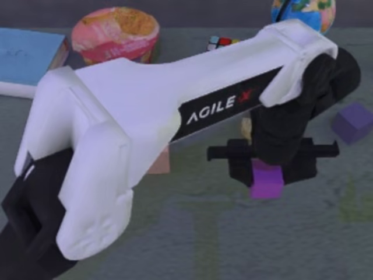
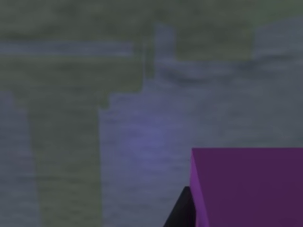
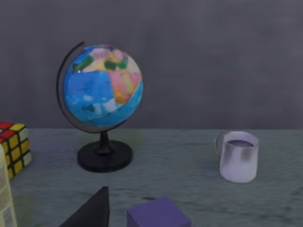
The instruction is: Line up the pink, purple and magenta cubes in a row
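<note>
My left arm reaches across the top view, and its gripper (image 1: 267, 168) is shut on the magenta cube (image 1: 267, 181) near the table's middle right. In the left wrist view the magenta cube (image 2: 246, 187) sits tight against a dark finger (image 2: 182, 213). The pink cube (image 1: 158, 160) is mostly hidden under the left arm, only an edge showing. The purple cube (image 1: 352, 122) rests on the table at the right. My right arm is out of the top view; its gripper (image 3: 116, 220) is well away from the purple cube (image 3: 156, 215).
Along the back of the table stand a blue book (image 1: 29, 58), a pink noodle bowl (image 1: 115, 34), a multicoloured puzzle cube (image 1: 220, 42) and a globe (image 1: 303, 11). A grey mug (image 3: 239, 156) shows in the right wrist view.
</note>
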You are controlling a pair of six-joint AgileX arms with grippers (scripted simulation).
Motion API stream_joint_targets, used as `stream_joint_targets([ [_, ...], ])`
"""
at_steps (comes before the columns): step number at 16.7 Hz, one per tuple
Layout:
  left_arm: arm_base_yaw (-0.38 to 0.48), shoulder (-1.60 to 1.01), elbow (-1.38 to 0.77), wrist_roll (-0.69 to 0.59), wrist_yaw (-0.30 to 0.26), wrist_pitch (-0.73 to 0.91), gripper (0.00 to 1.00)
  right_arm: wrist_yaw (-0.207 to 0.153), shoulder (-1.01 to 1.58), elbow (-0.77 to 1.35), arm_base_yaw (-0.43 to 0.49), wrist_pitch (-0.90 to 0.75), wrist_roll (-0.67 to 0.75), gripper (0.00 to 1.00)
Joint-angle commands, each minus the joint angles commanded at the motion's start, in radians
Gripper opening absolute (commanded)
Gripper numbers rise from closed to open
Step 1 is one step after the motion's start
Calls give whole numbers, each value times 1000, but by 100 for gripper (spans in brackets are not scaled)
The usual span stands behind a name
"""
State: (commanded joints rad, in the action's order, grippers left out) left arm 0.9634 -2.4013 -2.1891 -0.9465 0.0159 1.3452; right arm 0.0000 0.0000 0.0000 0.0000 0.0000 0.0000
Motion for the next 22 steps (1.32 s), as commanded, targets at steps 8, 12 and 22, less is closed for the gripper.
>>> stream_joint_targets([
  [8, -4, -19, 137, 4, -1, -168, 0, 0, 0, 0, 0, 0, 0, 100],
  [12, -3, -36, 214, 4, 0, -250, 0, 0, 0, 0, 0, 0, 0, 100],
  [22, -3, -36, 214, 4, 0, -250, 53, 0, 0, 0, 0, 0, 0, 100],
])
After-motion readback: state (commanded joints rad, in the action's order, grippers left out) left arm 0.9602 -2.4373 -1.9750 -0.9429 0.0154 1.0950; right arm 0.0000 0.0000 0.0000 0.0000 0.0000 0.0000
